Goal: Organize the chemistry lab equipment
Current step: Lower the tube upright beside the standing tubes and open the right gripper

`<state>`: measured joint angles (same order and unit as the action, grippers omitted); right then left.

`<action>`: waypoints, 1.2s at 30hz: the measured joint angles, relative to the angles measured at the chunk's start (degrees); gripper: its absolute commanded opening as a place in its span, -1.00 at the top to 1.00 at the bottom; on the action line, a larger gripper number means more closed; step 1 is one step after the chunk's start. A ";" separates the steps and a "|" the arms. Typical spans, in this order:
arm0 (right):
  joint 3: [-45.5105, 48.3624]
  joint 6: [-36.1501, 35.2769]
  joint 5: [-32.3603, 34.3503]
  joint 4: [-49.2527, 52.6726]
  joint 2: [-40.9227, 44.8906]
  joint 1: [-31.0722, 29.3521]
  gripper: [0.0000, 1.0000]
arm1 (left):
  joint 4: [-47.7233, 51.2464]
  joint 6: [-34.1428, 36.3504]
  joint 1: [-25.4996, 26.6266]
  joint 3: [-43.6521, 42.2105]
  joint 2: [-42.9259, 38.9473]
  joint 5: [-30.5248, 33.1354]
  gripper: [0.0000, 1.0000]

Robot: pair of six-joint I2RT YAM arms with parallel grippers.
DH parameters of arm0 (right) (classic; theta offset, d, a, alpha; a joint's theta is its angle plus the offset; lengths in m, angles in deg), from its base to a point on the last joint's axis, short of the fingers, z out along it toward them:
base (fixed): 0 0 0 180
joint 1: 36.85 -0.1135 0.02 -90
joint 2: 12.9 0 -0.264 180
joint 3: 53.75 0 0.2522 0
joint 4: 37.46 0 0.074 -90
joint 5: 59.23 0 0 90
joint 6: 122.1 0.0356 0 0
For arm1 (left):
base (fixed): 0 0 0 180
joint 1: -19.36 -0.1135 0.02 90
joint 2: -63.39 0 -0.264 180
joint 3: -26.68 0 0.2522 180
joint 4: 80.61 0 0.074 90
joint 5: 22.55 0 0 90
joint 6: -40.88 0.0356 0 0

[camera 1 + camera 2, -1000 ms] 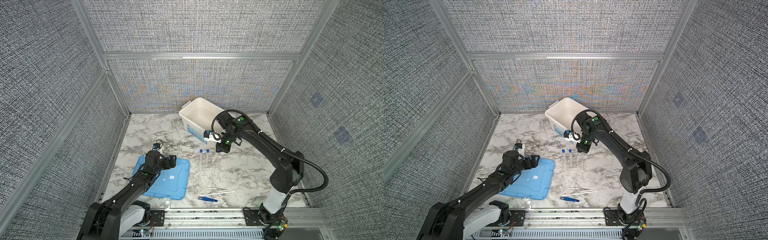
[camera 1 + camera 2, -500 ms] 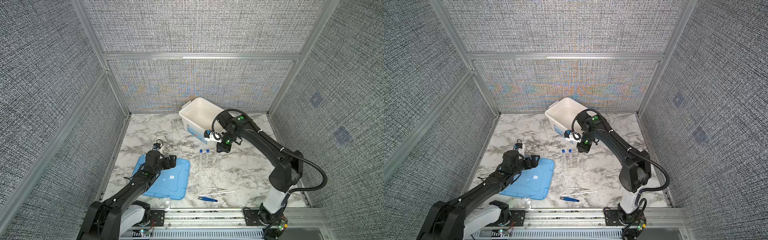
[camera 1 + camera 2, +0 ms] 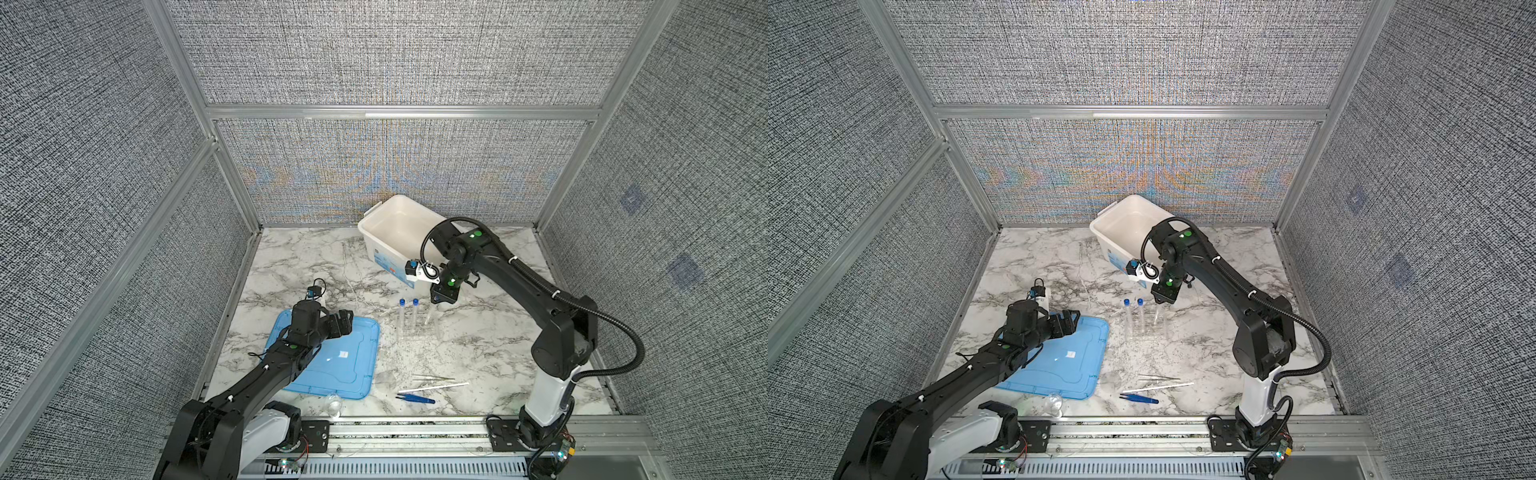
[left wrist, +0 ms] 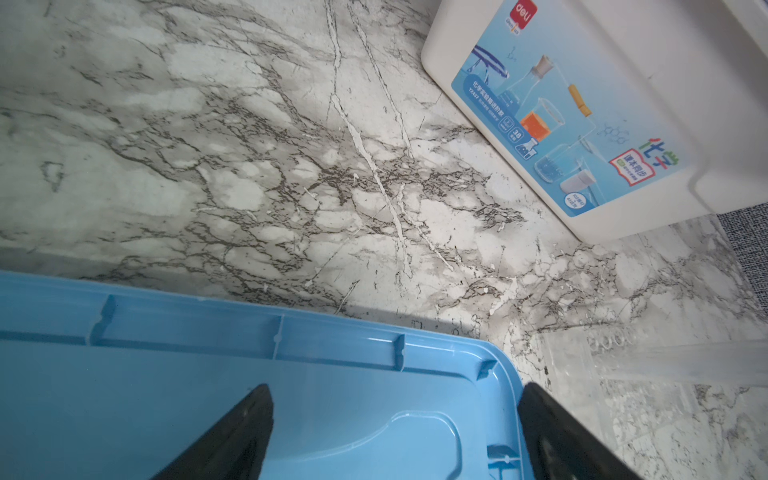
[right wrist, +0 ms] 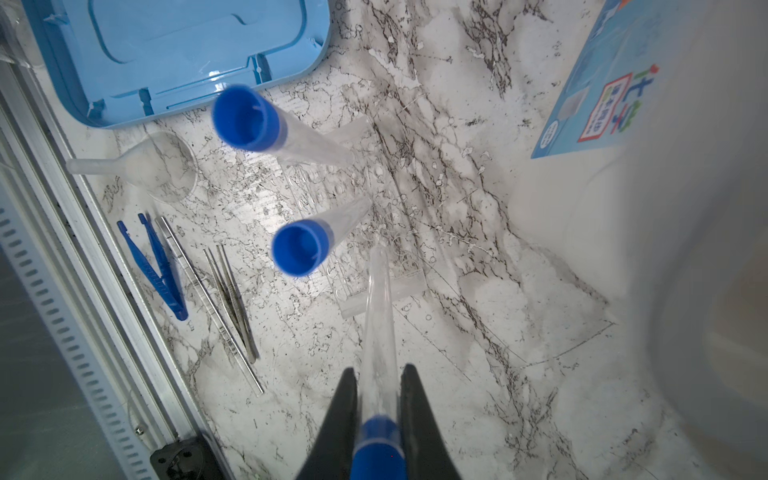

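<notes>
**Item:** slim clear blue-capped tube [image 5: 378, 316], round and smooth-walled; glass or plastic cannot be told.

**Location:** table centre, leaning a little. Its lower end meets the clear rack [image 5: 411, 286], though which hole cannot be told.

**Hold:** the right gripper [image 5: 378, 370] has its black fingers clamped on the tube wall just under the blue cap.

**Handling (judged):** light, stiff and slick, apt to slide or twist in the pads, and possibly brittle. A modest pinch should do. The present hold looks best, high and beneath the cap, since the cap's lip serves as a stop and the lower length is free to enter a hole.

**Companions:** two matching tubes [image 3: 402, 302] stand upright in the rack, at 9 o'clock of the held one.

**Rack:** transparent and thin-walled, nearly lost against the grey-veined marble tabletop [image 3: 478, 345]. It is probably light enough to shift if nudged.

**At 6 o'clock of the rack, lying flat:**
- silver tweezers [image 3: 432, 377]
- thin white stick [image 3: 434, 387]
- blue tweezers [image 3: 415, 398]

All three are slender and low, so likely awkward to pinch.

**At 7 o'clock, by the front rail:** small clear glass dish [image 3: 333, 402] — fragile, I judge.

**Left gripper [image 4: 395, 385]:** fingers spread wide and empty, over a corner of the flat light-blue lid [image 3: 345, 365] at 8 o'clock.

**At 12 o'clock:** large white plastic tub [image 3: 384, 259].
</notes>
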<state>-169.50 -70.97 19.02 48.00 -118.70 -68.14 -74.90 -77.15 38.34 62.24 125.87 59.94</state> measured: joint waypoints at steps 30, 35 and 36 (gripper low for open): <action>-1.46 0.02 0.50 -0.52 -4.09 -1.29 0.60 | 0.02 -0.09 0.00 0.26 0.55 -0.15 -0.87; -1.46 0.04 0.50 -0.94 -4.81 -1.70 0.60 | 0.22 -0.09 0.00 0.48 0.55 -0.13 -0.87; -1.46 0.04 0.50 -1.03 -4.87 -1.70 0.60 | 0.42 -0.09 0.00 0.48 0.33 -0.07 -0.87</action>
<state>-170.97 -70.93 19.53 46.98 -123.57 -69.84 -74.49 -77.24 38.34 62.72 126.20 59.88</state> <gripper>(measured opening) 0.200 0.934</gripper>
